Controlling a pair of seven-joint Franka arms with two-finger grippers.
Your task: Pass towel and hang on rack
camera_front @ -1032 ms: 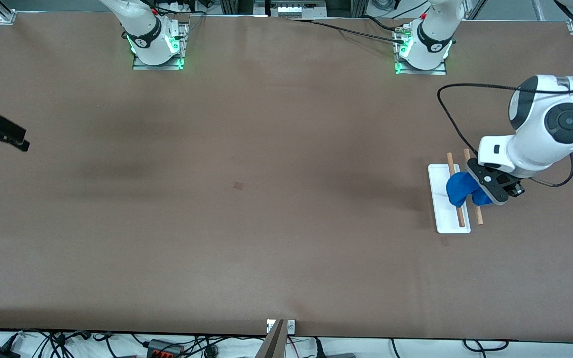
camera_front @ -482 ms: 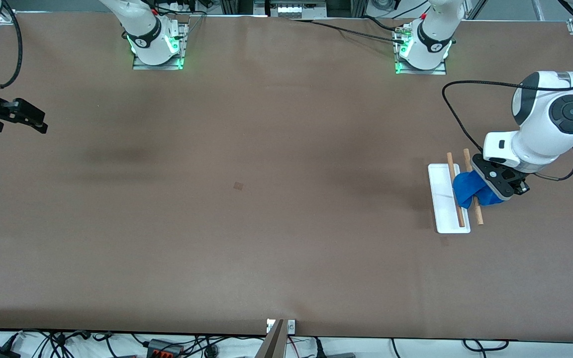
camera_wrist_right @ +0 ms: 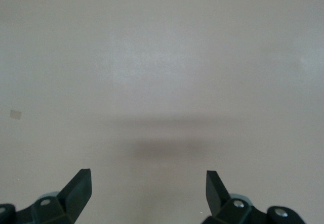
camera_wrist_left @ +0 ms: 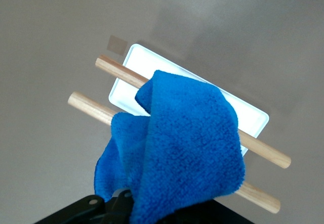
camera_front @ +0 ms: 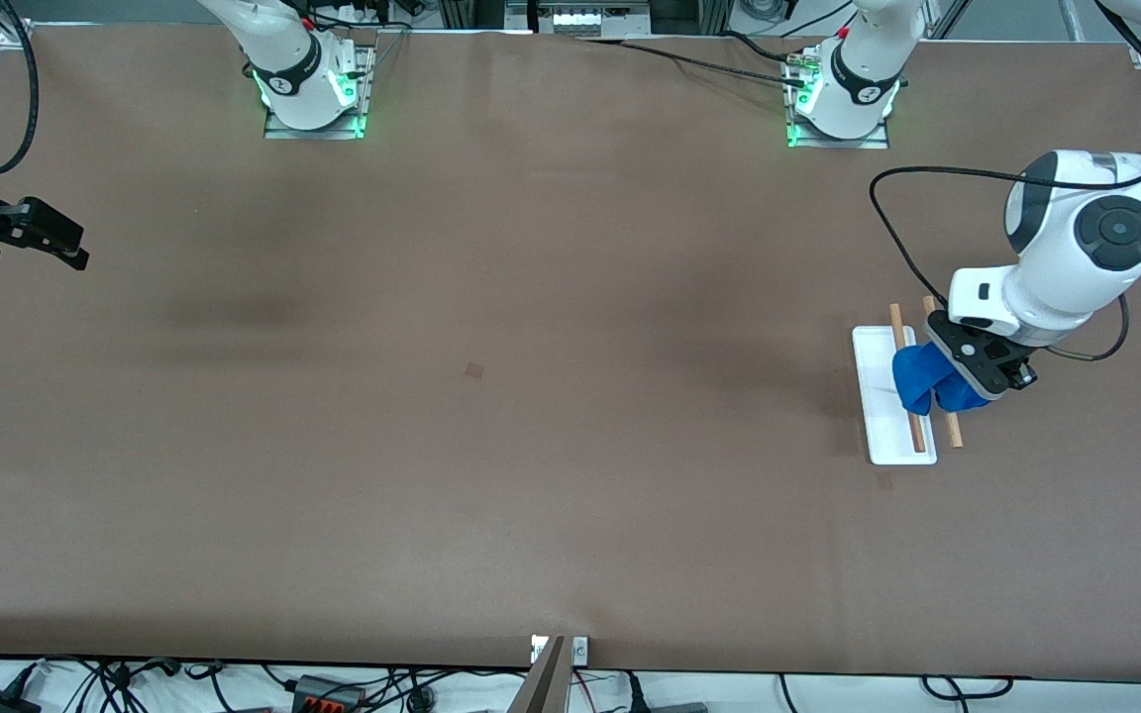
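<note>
My left gripper (camera_front: 977, 368) is clenched on one end of the towel (camera_front: 920, 374), a small royal-blue fuzzy cloth, and it hangs over the rack (camera_front: 889, 396) at the left arm's end of the table. From the left wrist camera I see the black fingers at the edge of the frame pinching a bunched corner of the towel (camera_wrist_left: 177, 148), and the cloth spreads away from them across both wooden rods (camera_wrist_left: 119, 75) of the rack (camera_wrist_left: 152, 64). The relation that matters to me is this: the rods run lengthwise, pointing toward and away from the front camera, while the towel lies crosswise over them, draped from the rod on the gripper's side to the rod above the white base. The free end of the cloth reaches the rod over the base; the held end is bunched at the other rod, right by my fingers. The rods' ends stick out bare past the cloth on both sides. I judge that the coming move is to let go and lift clear, so that the held end drops down beside the rod. My right gripper (camera_front: 36, 238) waits, fingers spread wide and holding nothing, over the right arm's end of the table (camera_front: 491, 446), well apart from the rack; its wrist camera shows only its two fingertips (camera_wrist_right: 81, 183) and bare tabletop.
</note>
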